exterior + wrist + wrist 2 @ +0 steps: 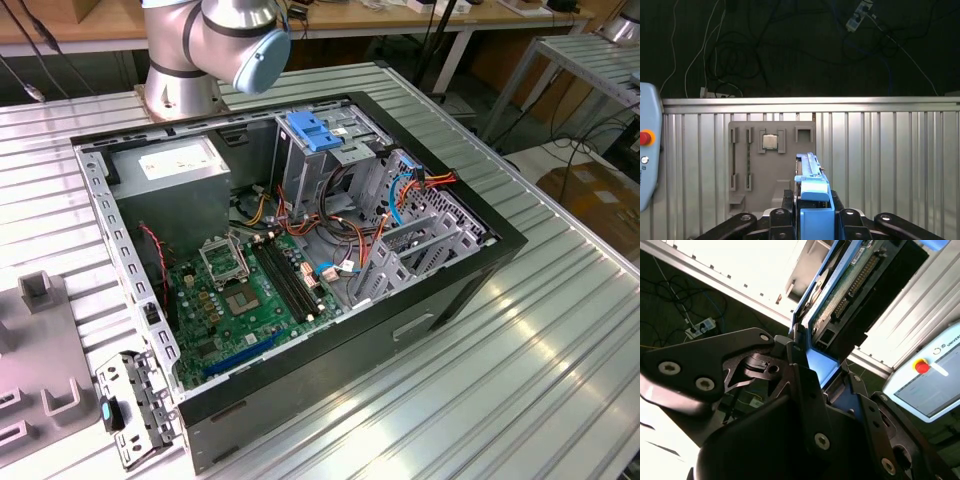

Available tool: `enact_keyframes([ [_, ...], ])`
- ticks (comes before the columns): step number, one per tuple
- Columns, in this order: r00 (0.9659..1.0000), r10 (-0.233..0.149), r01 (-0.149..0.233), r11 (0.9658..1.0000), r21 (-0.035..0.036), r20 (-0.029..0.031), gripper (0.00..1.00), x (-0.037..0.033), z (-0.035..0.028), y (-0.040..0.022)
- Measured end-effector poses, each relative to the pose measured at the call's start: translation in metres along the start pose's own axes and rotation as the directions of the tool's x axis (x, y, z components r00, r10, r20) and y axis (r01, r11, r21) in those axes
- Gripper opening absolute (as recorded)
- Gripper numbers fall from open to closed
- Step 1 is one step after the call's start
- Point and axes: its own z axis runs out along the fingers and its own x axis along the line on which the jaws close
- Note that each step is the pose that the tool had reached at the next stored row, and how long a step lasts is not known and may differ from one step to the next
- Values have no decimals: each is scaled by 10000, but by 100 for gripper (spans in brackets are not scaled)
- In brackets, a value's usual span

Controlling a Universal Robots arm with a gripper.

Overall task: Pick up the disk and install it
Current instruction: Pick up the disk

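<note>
In both wrist views my gripper (814, 220) (812, 362) is shut on the disk (811, 175). The disk is held edge-on, with a blue plastic side rail facing the first wrist camera. In the second wrist view the disk (852, 282) shows its green circuit-board underside and a blue rail between my black fingers (790, 352). It hangs above the slatted metal table (890, 165), clear of any surface. The open computer case (470, 290) lies on its side in the exterior view, with the arm's base joint (215, 40) behind it.
Inside the case are a green motherboard (235, 295), a grey power supply box (170, 165), a blue bracket (315, 130) on the drive cage, and loose cables (400, 200). A grey fixture plate (771, 160) holding a chip lies below the disk. A control pendant (645, 150) lies beside it.
</note>
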Motion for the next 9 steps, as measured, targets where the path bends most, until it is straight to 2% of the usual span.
enact_keyframes([
  [3, 10000, 0, 0, 10000, -1, 0, 37, -1, -1, -49],
  [6, 10000, 0, 0, 10000, -1, 0, 37, -2, -3, -134],
  [9, 10000, 0, 0, 10000, -1, 0, 37, -3, -4, -181],
])
